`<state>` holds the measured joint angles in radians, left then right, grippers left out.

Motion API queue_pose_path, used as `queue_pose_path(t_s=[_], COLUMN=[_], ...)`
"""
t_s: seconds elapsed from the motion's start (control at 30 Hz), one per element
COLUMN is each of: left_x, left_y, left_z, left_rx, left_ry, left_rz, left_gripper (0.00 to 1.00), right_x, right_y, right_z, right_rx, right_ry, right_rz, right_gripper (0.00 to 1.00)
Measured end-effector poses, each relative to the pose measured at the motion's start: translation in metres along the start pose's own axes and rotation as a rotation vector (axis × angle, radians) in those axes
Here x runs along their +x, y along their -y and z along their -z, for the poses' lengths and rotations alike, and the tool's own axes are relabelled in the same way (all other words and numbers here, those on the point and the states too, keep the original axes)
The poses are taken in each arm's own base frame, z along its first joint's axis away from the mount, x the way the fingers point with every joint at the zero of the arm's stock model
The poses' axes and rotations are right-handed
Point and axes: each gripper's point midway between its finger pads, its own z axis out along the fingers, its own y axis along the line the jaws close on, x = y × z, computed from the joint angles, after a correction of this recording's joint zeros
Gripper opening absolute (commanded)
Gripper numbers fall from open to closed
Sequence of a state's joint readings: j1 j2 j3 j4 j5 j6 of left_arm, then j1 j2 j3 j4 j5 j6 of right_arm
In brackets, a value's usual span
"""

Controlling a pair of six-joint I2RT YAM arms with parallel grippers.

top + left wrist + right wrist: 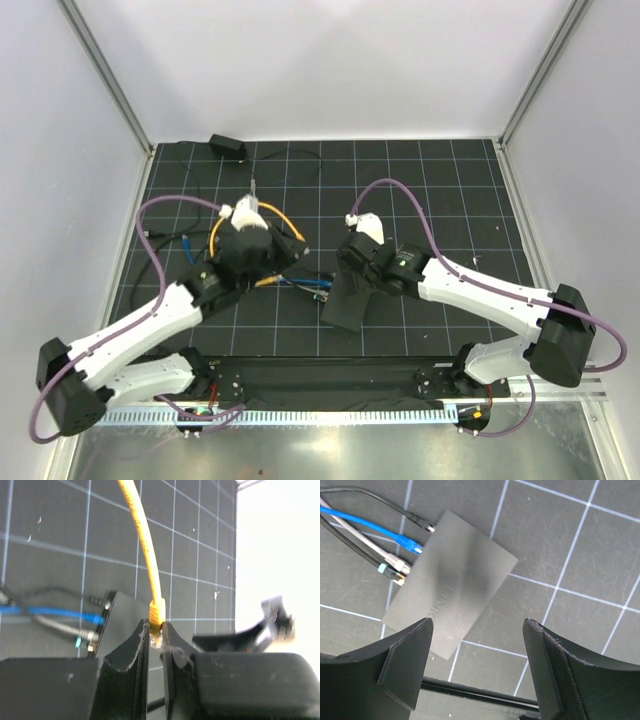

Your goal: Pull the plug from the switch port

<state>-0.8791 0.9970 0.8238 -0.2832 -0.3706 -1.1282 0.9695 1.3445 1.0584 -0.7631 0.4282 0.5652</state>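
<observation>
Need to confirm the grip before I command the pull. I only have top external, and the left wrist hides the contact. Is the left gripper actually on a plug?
Observer: Yes. In the left wrist view the left gripper is closed on the yellow plug at the end of the yellow cable.
Operator: Is the right arm bracing the box?
Observer: No. In the right wrist view the right gripper is open over the switch, with nothing between its fingers.
</observation>
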Motion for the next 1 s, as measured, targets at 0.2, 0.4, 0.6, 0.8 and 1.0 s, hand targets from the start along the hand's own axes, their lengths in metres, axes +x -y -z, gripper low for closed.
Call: queue_pose_path(t_s=[0.2,0.4,0.6,0.8,1.0], left_x=[-0.030,-0.022,0.017,0.062,0.089], left_y=[0.043,0.074,0.075,0.062,0.066], left_z=[-0.064,-0.134,-0.206,-0.277,-0.328], left_rx=[0.031,0.093,0.130,0.151,0.205], left_ry=[-0.128,-0.268,-0.417,-0.519,-0.558], left_rz=[-0.059,-0.099,-0.095,-0.077,-0.072], left_gripper=[0.00,0.00,0.00,0.00,0.00], right_x=[0.010,0.027,0.050,0.059,0.069], right_y=[0.012,0.026,0.045,0.052,0.051], right_z=[0.002,0.008,0.019,0.023,0.020], right_rx=[0.034,0.056,0.063,0.065,0.059], right_ry=[-0.024,-0.038,-0.043,-0.045,-0.075], right_rz=[-0.027,-0.066,-0.126,-0.162,-0.167], right_gripper=[0.80,0.80,0.80,0.80,0.81])
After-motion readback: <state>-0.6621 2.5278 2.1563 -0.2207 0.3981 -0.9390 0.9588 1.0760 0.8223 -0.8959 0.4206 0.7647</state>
